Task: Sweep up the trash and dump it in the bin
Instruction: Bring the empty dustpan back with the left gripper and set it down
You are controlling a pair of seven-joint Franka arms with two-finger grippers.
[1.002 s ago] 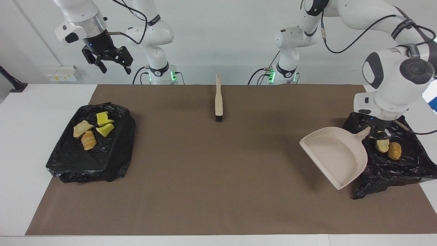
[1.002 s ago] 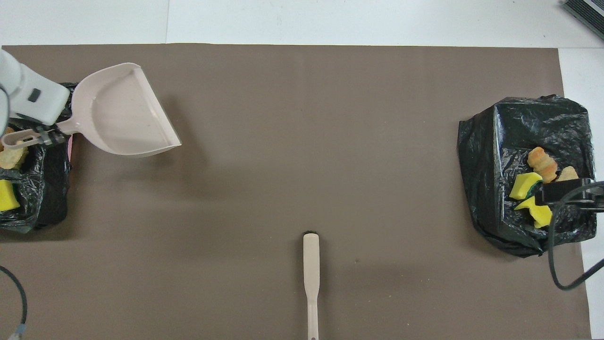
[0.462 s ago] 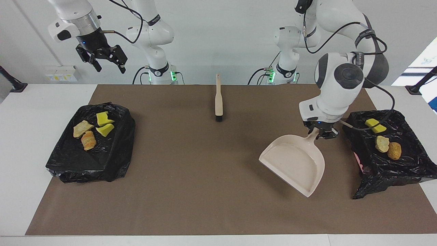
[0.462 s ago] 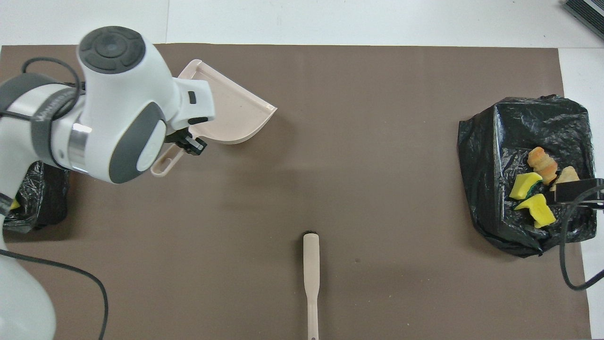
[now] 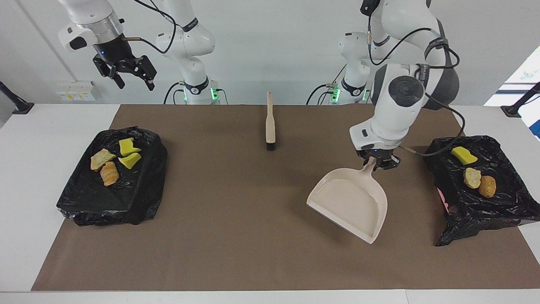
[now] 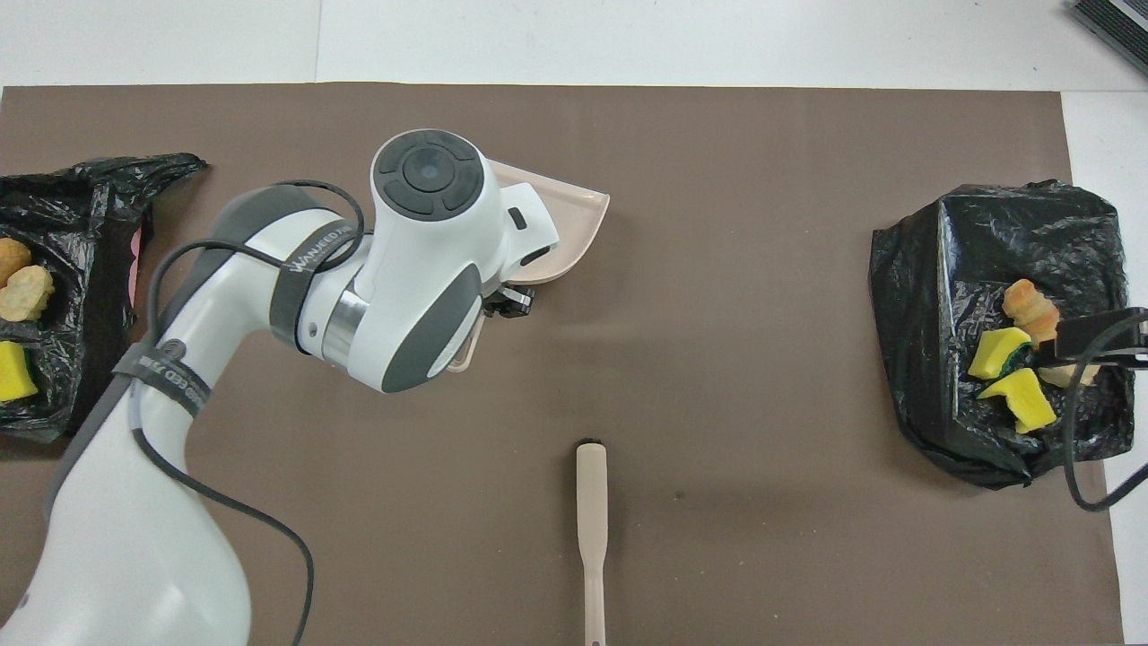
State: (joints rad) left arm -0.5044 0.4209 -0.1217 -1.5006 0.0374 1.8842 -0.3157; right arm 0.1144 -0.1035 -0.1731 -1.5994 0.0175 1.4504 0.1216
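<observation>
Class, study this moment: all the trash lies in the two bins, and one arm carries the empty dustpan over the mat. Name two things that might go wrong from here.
1. The left pincer grips the dustpan only by its thin handle, tilted; it might twist or slip on set-down.
2. The bin at the left arm's end has a loose liner beside that arm's path; a cable or the pan might snag it and spill the trash.

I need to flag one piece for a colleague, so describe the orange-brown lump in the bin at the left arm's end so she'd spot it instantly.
Find the black-bagged bin at the left arm's end of the brown mat. Three lumps lie in it; the orange-brown lump touches a pale beige one, farther from the robots than the yellow sponge. It alone is rounded and toasted orange-brown.
</observation>
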